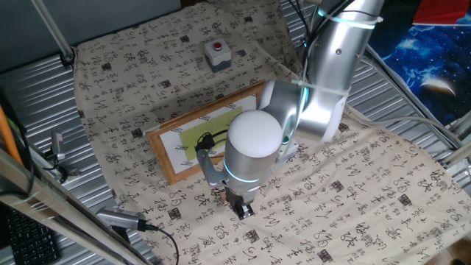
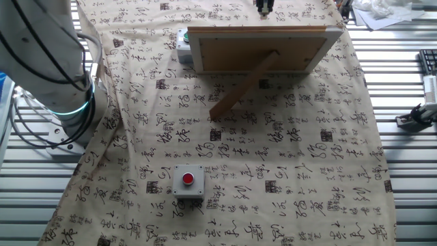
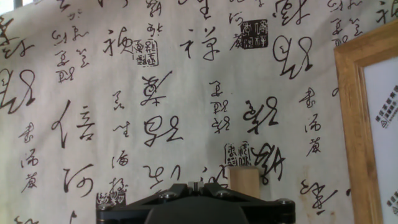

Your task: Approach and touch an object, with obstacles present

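**Closing in on the cube**

The tiny pale wooden cube [image 3: 244,181] is sitting on the calligraphy-printed cloth [image 3: 124,93], just beside the light-wood picture frame [image 3: 354,124] and just ahead of the gripper [image 1: 243,209]. The final approach seems underway; touching calls for a short advance, keeping off the frame. The fingers are closed together.

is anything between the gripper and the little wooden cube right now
Nothing visible. In the hand view the tiny light-tan wooden cube sits on the cloth just beyond the gripper, slightly right of its centre, with only printed cloth between. The large light-wood picture frame stands off to the right, clear of that line.
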### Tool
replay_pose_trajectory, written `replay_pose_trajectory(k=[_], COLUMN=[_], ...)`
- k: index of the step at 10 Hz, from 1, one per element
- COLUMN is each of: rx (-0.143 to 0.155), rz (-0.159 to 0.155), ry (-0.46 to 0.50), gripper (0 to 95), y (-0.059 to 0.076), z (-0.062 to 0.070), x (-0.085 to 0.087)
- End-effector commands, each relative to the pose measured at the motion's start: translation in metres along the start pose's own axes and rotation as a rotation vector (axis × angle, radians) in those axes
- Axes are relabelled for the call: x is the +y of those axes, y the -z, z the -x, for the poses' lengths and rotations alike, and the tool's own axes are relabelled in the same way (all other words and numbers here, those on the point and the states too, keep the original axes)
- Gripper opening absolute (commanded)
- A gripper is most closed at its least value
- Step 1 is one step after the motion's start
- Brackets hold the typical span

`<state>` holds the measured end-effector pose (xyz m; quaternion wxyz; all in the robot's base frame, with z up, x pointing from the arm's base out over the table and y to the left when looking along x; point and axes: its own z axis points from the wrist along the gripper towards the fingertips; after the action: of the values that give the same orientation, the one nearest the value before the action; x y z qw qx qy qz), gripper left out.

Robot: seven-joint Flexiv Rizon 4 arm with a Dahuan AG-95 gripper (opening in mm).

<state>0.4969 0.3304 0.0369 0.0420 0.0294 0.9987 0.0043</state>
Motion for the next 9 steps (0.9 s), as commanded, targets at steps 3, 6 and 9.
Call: replay_pose_trajectory(k=[3, 6, 9], rx=[-0.005, -0.009, -0.01], rz=[-0.002, -0.002, -0.004], ry=[0.003, 0.005, 0.013], gripper=[0.0, 0.0, 0.0], y=[-0.01, -0.013, -0.011], z=[0.001, 0.001, 0.001], x=[-0.001, -0.001, -0.001])
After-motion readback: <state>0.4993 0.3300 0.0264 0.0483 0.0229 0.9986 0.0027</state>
